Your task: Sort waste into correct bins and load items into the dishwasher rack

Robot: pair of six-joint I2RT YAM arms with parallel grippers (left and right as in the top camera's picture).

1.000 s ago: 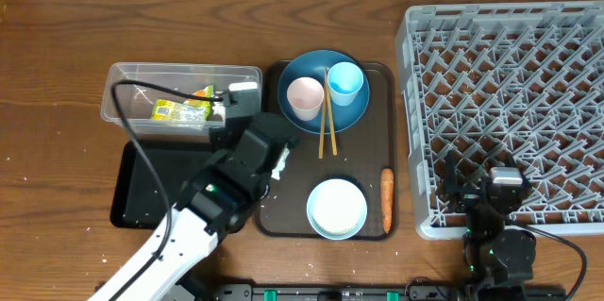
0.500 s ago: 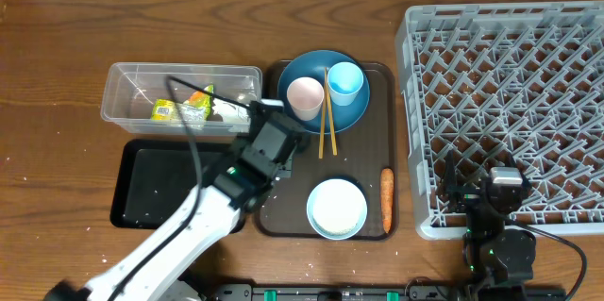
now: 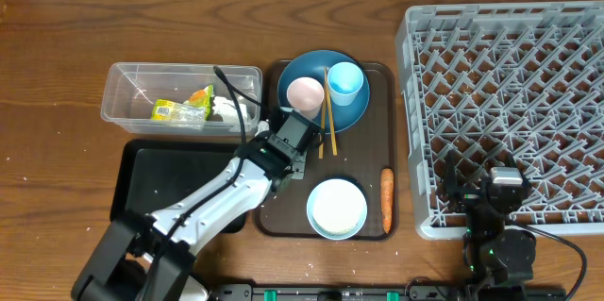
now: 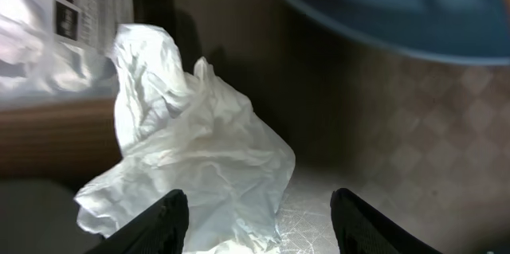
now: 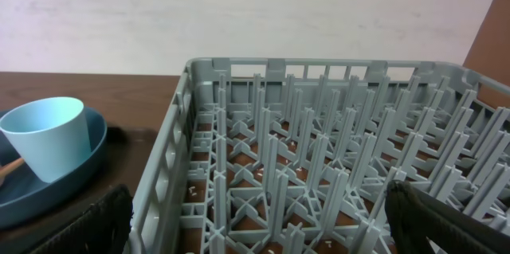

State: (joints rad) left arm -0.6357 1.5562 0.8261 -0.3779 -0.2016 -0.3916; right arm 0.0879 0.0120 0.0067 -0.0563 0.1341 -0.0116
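While left jaws gape, crumpled tissue (image 4: pixel 191 166) between

From overhead the light is even and fairly bright, seemingly from above; the wooden worktop (image 3: pixel 57 46) shows its grain crisply, and shadows are short and soft. The clear tub (image 3: pixel 121 76) carries small glints along its rim. The left wrist view is dim and very close. There the tissue (image 4: pixel 199 158) is a bright patch, nearly washed out at its left edge, the plate (image 4: pixel 414 23) above is out of focus, and the left tool (image 4: pixel 256 226) shows only as dark, blurred fingers (image 4: pixel 159 226). The right wrist view is bright, with a pale wall (image 5: pixel 239 15) behind. The rack (image 5: pixel 319 66) is sharp, while the right tool (image 5: pixel 255 222) is just soft dark fingers (image 5: pixel 88 222) at the bottom corners.
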